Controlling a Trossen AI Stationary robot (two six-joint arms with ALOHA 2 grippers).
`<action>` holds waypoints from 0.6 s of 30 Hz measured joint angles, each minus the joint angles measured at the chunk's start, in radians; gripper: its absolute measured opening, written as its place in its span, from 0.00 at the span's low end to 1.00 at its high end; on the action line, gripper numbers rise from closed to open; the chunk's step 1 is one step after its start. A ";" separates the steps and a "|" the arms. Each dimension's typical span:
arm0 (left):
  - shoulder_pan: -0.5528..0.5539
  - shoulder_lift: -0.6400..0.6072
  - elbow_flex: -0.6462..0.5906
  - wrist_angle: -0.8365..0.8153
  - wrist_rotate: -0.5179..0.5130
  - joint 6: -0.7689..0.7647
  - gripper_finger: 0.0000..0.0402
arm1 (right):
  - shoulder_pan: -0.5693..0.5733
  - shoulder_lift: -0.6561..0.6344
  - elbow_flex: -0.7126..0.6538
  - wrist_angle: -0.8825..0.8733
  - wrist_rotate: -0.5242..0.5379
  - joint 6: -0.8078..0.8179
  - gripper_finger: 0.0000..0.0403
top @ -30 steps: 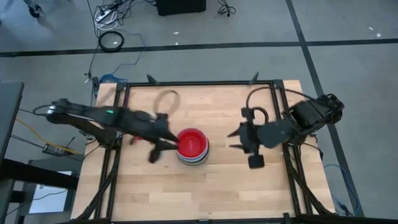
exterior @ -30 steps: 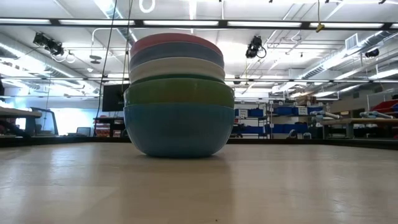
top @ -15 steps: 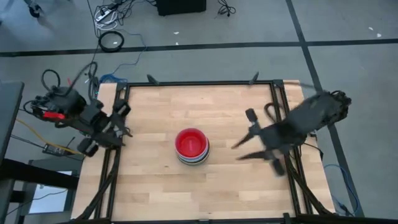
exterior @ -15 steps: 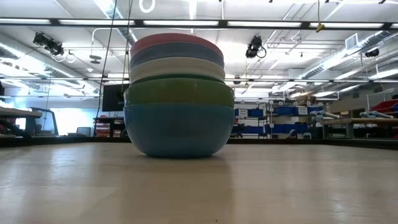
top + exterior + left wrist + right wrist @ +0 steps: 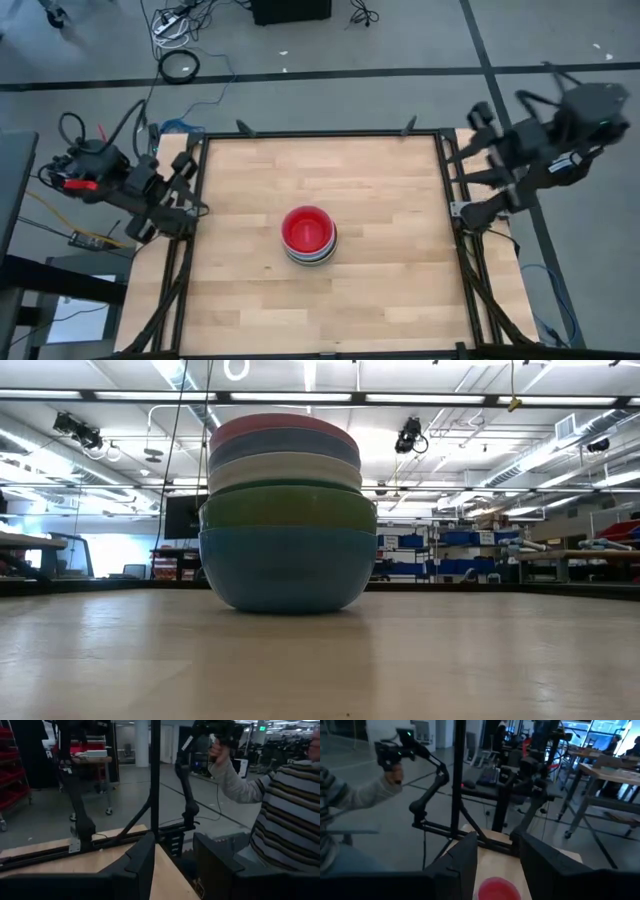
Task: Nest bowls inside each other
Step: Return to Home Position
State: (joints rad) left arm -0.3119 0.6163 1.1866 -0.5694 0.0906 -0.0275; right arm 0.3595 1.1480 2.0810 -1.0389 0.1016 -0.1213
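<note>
The bowls [image 5: 308,235] stand nested in one stack near the middle of the wooden table [image 5: 380,290], with the red one [image 5: 306,228] innermost on top. The low view shows the stack [image 5: 288,510] from the side: teal at the bottom, then green, white, blue and pink rims. The teal bowl rests on the table by its base. My left gripper [image 5: 190,192] is open over the table's left edge, with nothing between its fingers [image 5: 142,862]. My right gripper [image 5: 478,165] is open, raised over the right edge and facing the stack [image 5: 496,889].
A black frame [image 5: 320,133] runs around the table, with upright posts at its edges [image 5: 155,775]. A person in a striped sleeve [image 5: 290,810] stands beyond the table, one hand [image 5: 395,770] on a handle. Cables [image 5: 180,65] lie on the floor behind.
My left gripper has drawn back from beside the stack to the table's left edge, rising and tipping up to level. My right gripper has pulled away from the stack toward the right edge and up. The stack of bowls has stayed where it was.
</note>
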 joint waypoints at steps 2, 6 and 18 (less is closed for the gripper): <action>0.000 -0.037 -0.041 0.002 0.000 0.000 0.35 | 0.005 -0.048 -0.041 -0.002 0.004 0.017 0.33; 0.000 -0.135 -0.158 0.087 0.000 -0.005 0.35 | 0.005 -0.152 -0.175 0.007 0.062 0.066 0.33; 0.000 -0.390 -0.521 0.265 0.002 -0.013 0.35 | -0.014 -0.527 -0.925 0.588 0.061 0.000 0.33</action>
State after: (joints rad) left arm -0.3119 0.2261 0.6653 -0.3045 0.0930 -0.0402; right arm 0.3458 0.6210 1.1557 -0.4512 0.1626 -0.1213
